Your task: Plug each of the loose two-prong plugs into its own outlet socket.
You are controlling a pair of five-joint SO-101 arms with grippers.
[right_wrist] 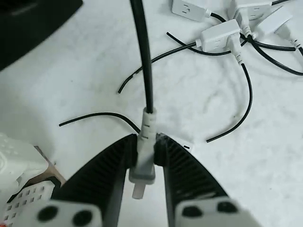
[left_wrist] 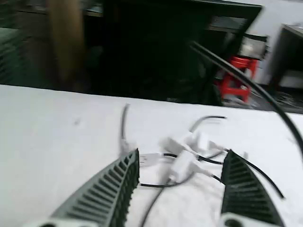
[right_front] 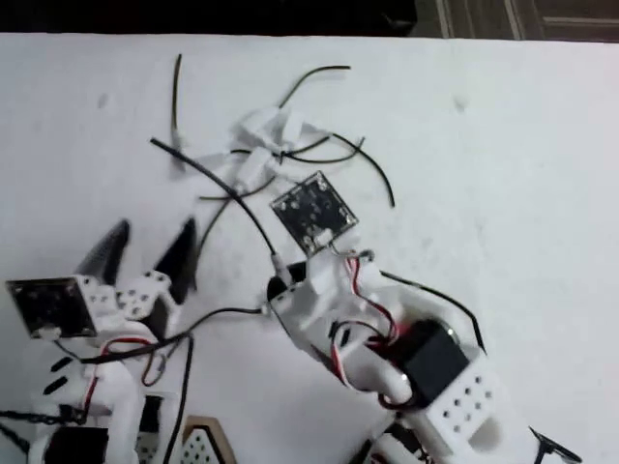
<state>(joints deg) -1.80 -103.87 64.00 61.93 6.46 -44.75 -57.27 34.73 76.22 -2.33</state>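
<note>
Several white outlet sockets and plugs with short black cords lie tangled [right_front: 261, 145] at the table's far middle. Two of these sockets [right_wrist: 218, 38] [right_wrist: 189, 8] lie face up beyond my right gripper. My right gripper [right_wrist: 146, 140] is shut on a white two-prong plug [right_wrist: 143, 158], prong end toward the wrist. The plug's black cord [right_wrist: 142, 52] runs away toward the cluster. In the high view this gripper [right_front: 280, 280] sits mid-table, short of the cluster. My left gripper [right_front: 155, 232] stands open at the near left with nothing held. Its fingers frame the sockets [left_wrist: 182, 165] farther off.
Loose black cord ends [right_front: 372, 169] trail around the cluster. A white perforated piece with a wooden edge [right_front: 203, 443] lies at the near edge between the arms. The table's far edge [right_front: 309, 35] meets a dark background. Bare white tabletop [right_front: 522, 174] spreads to the right.
</note>
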